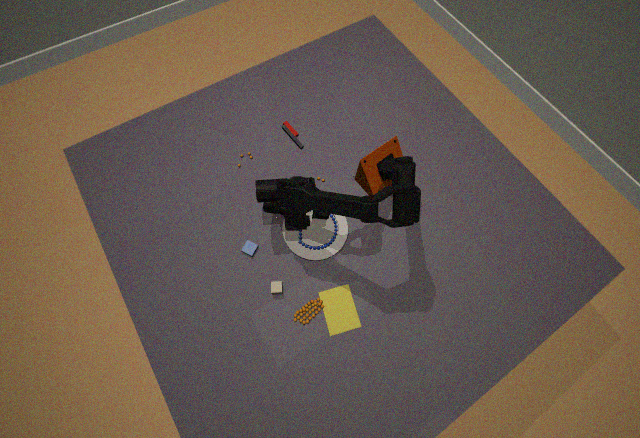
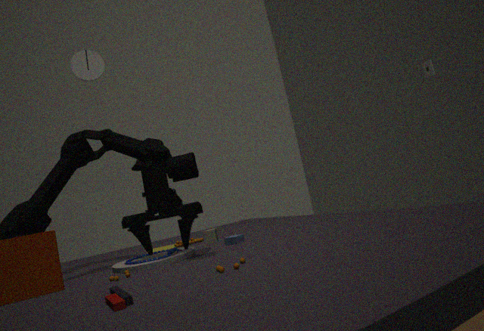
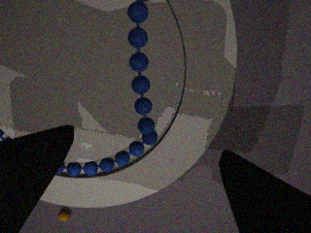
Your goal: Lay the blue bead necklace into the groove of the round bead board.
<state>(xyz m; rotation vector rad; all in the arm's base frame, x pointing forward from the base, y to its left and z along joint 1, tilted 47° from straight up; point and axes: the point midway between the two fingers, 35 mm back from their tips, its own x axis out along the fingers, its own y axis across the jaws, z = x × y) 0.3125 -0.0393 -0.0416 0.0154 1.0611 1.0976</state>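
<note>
The blue bead necklace [image 3: 140, 85] is down on the round bead board [image 3: 204, 146], and what a line it takes: one run of beads straight up the wrist view, then a sharp bend at the near end where the strand turns and follows the dark curve of the groove [image 3: 181, 92] off to the left. That straight run sits inside the curve, not on it, so by my reckoning part of the strand is seated and part is not, though the dim light makes that hard to call.

The gripper [image 2: 163, 245] hangs directly above that bend, fingers spread wide and gripping nothing. One fingertip [image 3: 29, 170] stands left of the bend, the other well off to the right, past the board's edge. In the side view both tips hover just over the board, perhaps grazing it.

From above, the necklace [image 1: 321, 237] shows as an arc along the board's [image 1: 316, 253] right and lower side.

Around the board: a small orange bead [image 3: 64, 214] just off its rim, a light blue block [image 1: 249, 247], a cream cube [image 1: 276, 287], a yellow sheet [image 1: 340, 310] with a heap of orange beads [image 1: 308, 310] beside it, and a red-and-grey tool [image 1: 292, 134] well apart.
</note>
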